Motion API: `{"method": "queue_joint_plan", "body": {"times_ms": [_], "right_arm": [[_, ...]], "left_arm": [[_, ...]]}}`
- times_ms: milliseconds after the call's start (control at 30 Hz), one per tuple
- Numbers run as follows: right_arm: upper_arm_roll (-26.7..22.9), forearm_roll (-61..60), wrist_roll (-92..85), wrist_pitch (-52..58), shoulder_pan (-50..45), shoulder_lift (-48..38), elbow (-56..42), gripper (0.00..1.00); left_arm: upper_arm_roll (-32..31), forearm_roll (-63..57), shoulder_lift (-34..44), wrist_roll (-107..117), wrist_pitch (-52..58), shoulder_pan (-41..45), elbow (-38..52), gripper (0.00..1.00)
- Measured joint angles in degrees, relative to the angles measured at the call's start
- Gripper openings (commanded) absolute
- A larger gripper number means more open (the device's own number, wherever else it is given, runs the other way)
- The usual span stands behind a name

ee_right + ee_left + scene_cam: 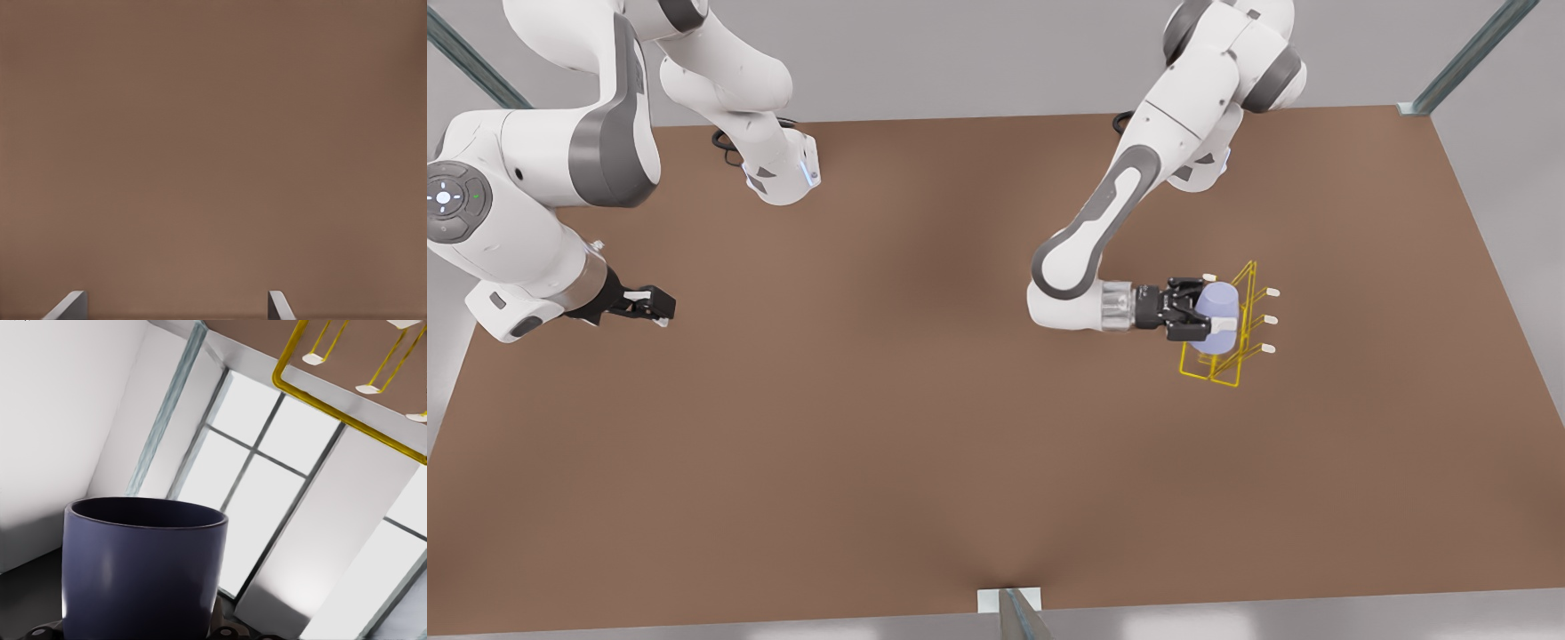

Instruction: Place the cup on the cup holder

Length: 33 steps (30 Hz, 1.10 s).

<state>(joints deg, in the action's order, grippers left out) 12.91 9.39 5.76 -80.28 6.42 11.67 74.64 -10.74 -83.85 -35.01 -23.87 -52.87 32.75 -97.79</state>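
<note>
At the right of the front view, the left gripper [1202, 313] holds the cup [1218, 316] clamped between its jaws, lying sideways against the yellow wire cup holder [1232, 356], whose white-tipped pegs [1272, 320] jut toward the frame's right edge. The right gripper [660, 307] waits at the far left above the table [871, 444], its fingertips [70, 305] spread wide over bare brown surface. To finish cleanly, the cup's open mouth should probably be lined up squarely with one peg and slid on before the grip is released, lest the light rack tip.
</note>
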Motion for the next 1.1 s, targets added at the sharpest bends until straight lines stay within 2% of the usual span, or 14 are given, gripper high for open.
{"method": "queue_joint_plan", "body": {"times_ms": [367, 667, 1100], "right_arm": [[0.0, 0.0, 0.1, 0.0, 0.0, 0.0, 0.0, 1.00], [0.0, 0.0, 0.1, 0.0, 0.0, 0.0, 0.0, 1.00], [0.0, 0.1, 0.1, -0.1, -0.1, 0.0, 0.0, 1.00]], "left_arm": [[0.2, 3.3, -5.5, -10.7, 1.3, -1.4, 0.0, 0.74], [0.2, 9.7, -7.4, -10.9, -3.6, -2.9, 1.2, 0.74], [0.3, 11.0, -8.1, -9.8, -5.5, -3.4, 1.1, 0.74]]}}
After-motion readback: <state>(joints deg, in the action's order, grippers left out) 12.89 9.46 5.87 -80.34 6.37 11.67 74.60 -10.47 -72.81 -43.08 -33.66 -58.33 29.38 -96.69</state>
